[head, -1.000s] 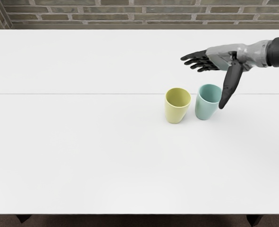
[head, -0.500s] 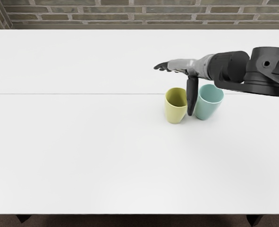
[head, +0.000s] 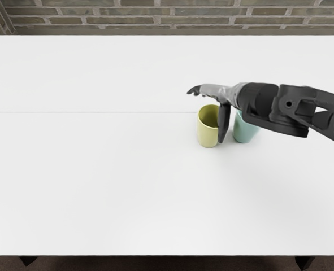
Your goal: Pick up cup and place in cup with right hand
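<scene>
1. Right robot hand [head: 216, 92] is open and holding nothing. Fingers reach toward the view's left with tips dipped slightly; thumb [head: 224, 124] points down, well apart from them.
2. Yellow cup [head: 207, 134] is upright on the counter [head: 99, 180], long axis vertical, mouth up. It's below the palm and toward the counter's near edge, left of the thumb in view.
3. Thumb overlaps the yellow cup's right side. Can't tell if it's touching.
4. Teal cup [head: 244, 131] is upright just beside, to the right, part hidden by the right arm [head: 291, 110]. Cups not nested.
5. Task doesn't say which cup; from hand position I'd guess yellow gets picked, teal receives. Step looks like pre-grasp, early in the job.
6. Next: get the fingers around the far side, then close against the thumb. Risk: thumb knocks either cup, gap's tight.
</scene>
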